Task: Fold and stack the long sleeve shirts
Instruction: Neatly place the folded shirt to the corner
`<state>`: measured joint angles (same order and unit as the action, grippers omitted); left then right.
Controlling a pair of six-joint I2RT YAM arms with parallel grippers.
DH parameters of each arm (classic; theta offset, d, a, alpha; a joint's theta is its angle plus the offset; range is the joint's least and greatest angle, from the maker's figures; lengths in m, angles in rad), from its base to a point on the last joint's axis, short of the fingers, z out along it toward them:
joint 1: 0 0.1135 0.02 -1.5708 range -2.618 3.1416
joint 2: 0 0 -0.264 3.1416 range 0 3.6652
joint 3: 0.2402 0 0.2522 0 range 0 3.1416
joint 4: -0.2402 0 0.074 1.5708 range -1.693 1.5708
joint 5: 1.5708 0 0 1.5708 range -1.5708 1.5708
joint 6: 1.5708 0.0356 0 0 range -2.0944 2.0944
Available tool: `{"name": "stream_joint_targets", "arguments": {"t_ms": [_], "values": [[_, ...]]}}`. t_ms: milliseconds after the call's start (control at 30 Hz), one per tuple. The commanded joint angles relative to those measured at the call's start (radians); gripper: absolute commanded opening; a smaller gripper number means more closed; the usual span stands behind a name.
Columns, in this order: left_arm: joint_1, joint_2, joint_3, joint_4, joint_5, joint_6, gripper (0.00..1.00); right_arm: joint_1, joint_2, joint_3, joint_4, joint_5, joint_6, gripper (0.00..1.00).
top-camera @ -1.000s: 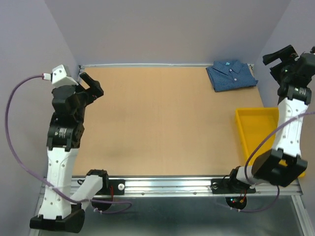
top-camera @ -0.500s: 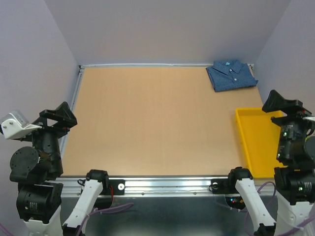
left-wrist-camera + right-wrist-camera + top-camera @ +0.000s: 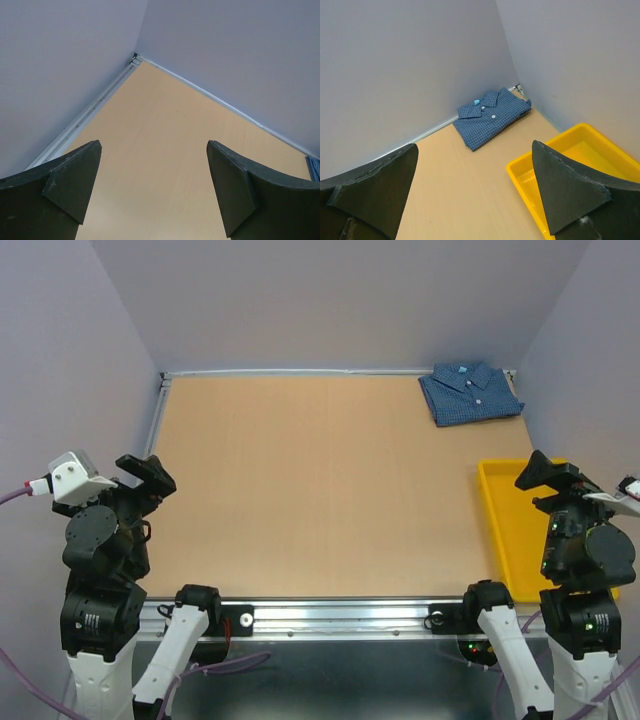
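One long sleeve shirt (image 3: 470, 392), blue and fine-checked, lies folded with collar and white buttons up in the table's far right corner. The right wrist view shows the same shirt (image 3: 492, 117) against the back wall. My left gripper (image 3: 147, 472) is raised at the near left edge, open and holding nothing. In the left wrist view its fingers (image 3: 70, 180) frame bare table. My right gripper (image 3: 548, 476) hangs open and empty over the near right side, above the yellow tray. Both grippers are far from the shirt.
A yellow plastic tray (image 3: 512, 530) with nothing in it sits along the right edge; in the right wrist view the tray (image 3: 570, 160) lies partly behind the right finger. Grey walls close in the back and both sides. A metal rail (image 3: 340, 615) runs along the near edge.
Both arms have drawn back from the table's sides to its near edge, the right one leaving the far right corner. The shirt has not moved. Both grippers stayed open.
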<state>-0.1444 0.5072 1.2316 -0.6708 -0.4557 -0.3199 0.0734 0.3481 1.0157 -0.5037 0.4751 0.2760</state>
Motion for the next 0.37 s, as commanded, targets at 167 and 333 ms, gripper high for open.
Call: {"name": "stream_joint_targets", "arguments": {"t_ms": [167, 333], "values": [[-0.003, 0.02, 0.011, 0.069, 0.006, -0.002, 0.99, 0.008, -0.024, -0.019, 0.079, 0.008, -0.055, 1.0], [-0.004, 0.025, 0.008, 0.074, 0.025, -0.005, 0.99, 0.009, -0.021, -0.02, 0.082, -0.01, -0.064, 1.0]]}}
